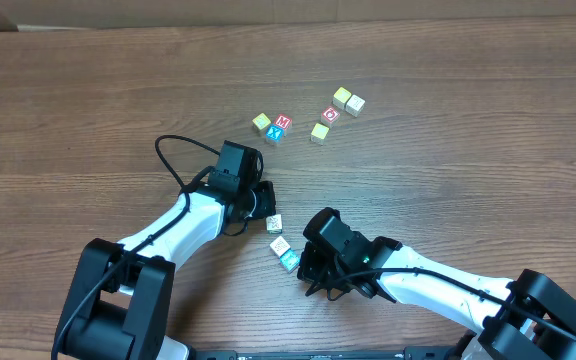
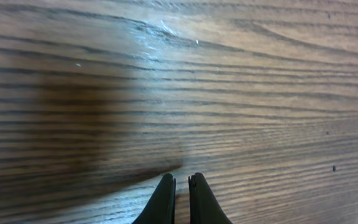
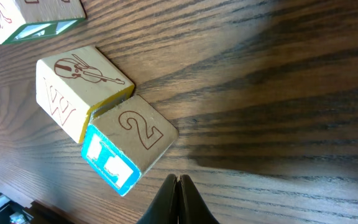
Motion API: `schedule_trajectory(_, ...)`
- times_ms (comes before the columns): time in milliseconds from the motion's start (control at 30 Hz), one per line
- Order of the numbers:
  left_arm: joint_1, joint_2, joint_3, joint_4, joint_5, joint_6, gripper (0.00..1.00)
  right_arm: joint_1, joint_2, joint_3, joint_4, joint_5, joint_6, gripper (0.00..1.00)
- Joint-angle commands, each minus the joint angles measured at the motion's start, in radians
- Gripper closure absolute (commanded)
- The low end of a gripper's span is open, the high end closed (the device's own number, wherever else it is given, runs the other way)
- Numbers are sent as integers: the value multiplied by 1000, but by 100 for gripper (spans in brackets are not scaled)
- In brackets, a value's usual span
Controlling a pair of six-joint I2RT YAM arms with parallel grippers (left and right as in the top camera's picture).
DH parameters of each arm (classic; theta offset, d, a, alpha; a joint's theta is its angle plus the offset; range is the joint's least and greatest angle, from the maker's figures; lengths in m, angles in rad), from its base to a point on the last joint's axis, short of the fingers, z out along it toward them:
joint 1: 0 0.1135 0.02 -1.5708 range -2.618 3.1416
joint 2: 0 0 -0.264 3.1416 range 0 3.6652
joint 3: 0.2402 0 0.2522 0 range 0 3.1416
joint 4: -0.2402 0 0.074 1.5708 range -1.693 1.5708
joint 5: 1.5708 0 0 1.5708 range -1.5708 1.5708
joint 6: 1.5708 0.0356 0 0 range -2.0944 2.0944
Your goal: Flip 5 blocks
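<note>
Three blocks lie in a short line between my grippers: a cream one [image 1: 274, 223], a pale one [image 1: 280, 244] and a teal-faced one [image 1: 289, 260]. The right wrist view shows the teal L block with a "2" on top [image 3: 129, 146] touching a violin-and-W block [image 3: 79, 87], with a third block [image 3: 30, 15] beyond. My right gripper [image 3: 178, 177] [image 1: 304, 264] is shut and empty, its tips just short of the teal block. My left gripper [image 2: 181, 177] [image 1: 265, 200] is shut over bare wood, just above the cream block.
Several more blocks sit farther back: a yellow-green one [image 1: 261, 122], a red M [image 1: 282, 122] beside a blue one [image 1: 275, 133], a red one [image 1: 331, 114], and pale ones [image 1: 320, 132] [image 1: 348, 100]. A black cable [image 1: 173, 150] loops left of the left wrist.
</note>
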Motion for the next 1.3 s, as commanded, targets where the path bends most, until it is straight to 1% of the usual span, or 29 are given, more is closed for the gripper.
schedule_trajectory(0, -19, 8, 11, -8, 24, 14, 96, 5, 4, 20, 0, 8, 8, 96)
schedule_trajectory(333, -24, 8, 11, -59, 21, 14, 96, 5, 4, 20, 0, 10, 8, 96)
schedule_trajectory(1033, -24, 8, 11, -86, -1, 14, 96, 10, 4, 20, 5, 17, 23, 96)
schedule_trajectory(1267, -24, 8, 11, -90, -5, 19, 96, 30, 4, 20, 38, 19, 23, 96)
